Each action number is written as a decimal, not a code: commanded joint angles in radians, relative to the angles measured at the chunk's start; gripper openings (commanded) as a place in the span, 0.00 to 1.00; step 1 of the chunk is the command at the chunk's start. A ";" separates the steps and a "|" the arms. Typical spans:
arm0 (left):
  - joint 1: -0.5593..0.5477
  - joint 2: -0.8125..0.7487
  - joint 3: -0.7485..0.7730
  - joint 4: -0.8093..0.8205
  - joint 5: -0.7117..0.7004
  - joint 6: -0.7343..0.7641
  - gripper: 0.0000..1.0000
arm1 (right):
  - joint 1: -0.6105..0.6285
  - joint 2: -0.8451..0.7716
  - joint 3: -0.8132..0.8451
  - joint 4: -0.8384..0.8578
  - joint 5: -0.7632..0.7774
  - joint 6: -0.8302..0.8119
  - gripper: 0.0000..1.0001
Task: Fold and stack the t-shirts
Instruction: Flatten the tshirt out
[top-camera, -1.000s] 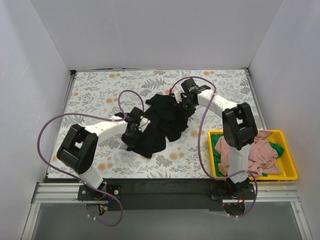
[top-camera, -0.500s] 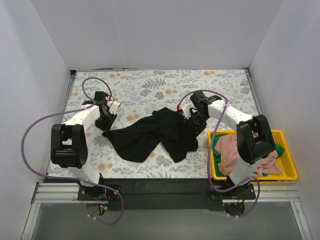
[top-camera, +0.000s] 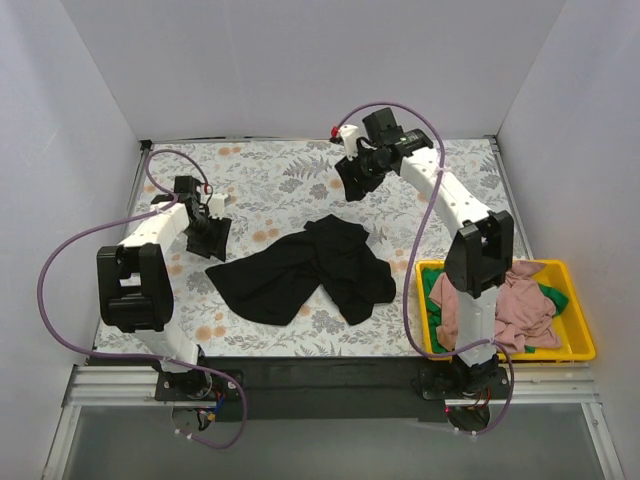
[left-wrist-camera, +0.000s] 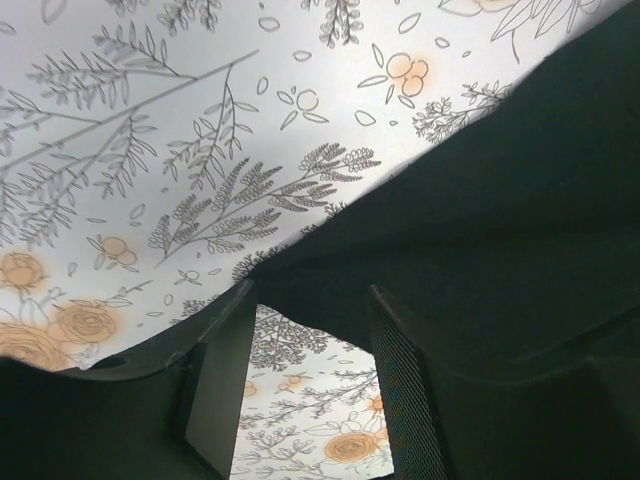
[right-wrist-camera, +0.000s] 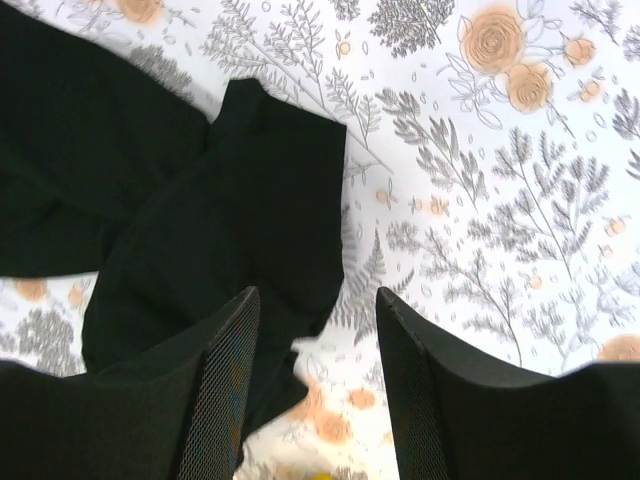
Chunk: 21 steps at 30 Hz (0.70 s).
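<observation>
Floral-patterned tablecloth (top-camera: 250, 180), white walls. Large black cloth t-shirt (top-camera: 300, 270) lies rumpled mid-table, likely spread for flattening. Yellow plastic bin (top-camera: 580, 345) at right keeps dusty pink shirt (top-camera: 500, 305) and bright green shirt (top-camera: 555, 298) waiting. Left gripper (top-camera: 212, 235) by the black shirt's left edge, right gripper (top-camera: 352, 175) raised beyond: both agape, empty.

Readable text, labels, brands, numbers, signs: none showing. The black t-shirt (top-camera: 300, 272), the yellow bin (top-camera: 583, 340) and the floral tablecloth (top-camera: 250, 180) are carrying no legible marking in any view.
</observation>
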 joint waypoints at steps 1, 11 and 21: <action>0.009 -0.016 -0.030 0.024 -0.002 -0.053 0.47 | 0.036 0.129 0.119 -0.011 0.046 0.059 0.57; 0.011 -0.010 -0.122 0.084 -0.062 -0.053 0.47 | 0.074 0.310 0.203 0.056 0.062 0.126 0.62; 0.009 0.007 -0.167 0.117 -0.056 -0.052 0.47 | 0.079 0.441 0.212 0.115 0.119 0.185 0.57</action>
